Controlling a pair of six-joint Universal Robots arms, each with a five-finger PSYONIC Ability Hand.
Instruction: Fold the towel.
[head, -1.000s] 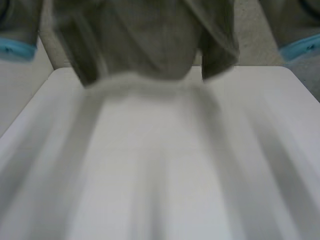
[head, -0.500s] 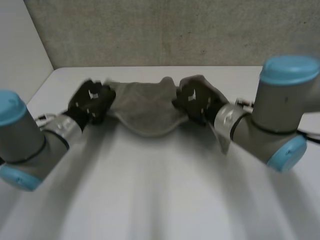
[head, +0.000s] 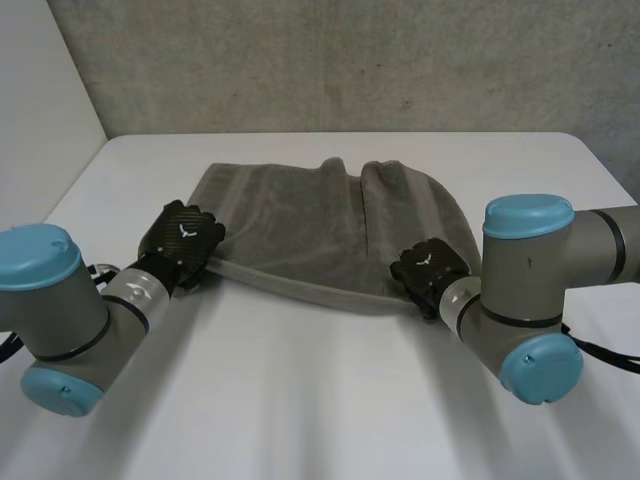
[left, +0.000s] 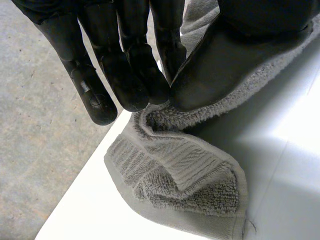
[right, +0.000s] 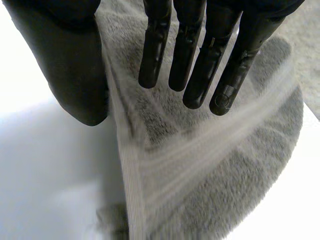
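A grey towel (head: 330, 220) lies spread on the far middle of the white table (head: 300, 400), its near edge running between my two hands. My left hand (head: 180, 238) sits at the towel's near-left corner. In the left wrist view this hand (left: 125, 55) pinches the towel's (left: 185, 175) hem between straight fingers and thumb, and the corner beyond it lies bunched and folded over. My right hand (head: 428, 268) is at the near-right edge. In the right wrist view its (right: 186, 45) fingers are straight and spread above the towel (right: 215, 165), the thumb apart beside the hem.
A grey wall (head: 350, 60) stands behind the table's far edge. The left table edge runs close to the towel's corner, with grey floor (left: 40, 125) beyond it. Bare tabletop stretches in front of both arms.
The towel, hanging lifted in front of the camera a second ago, has come down and now lies spread on the table. Both hands came down toward the table. The right hand's fingers have opened.
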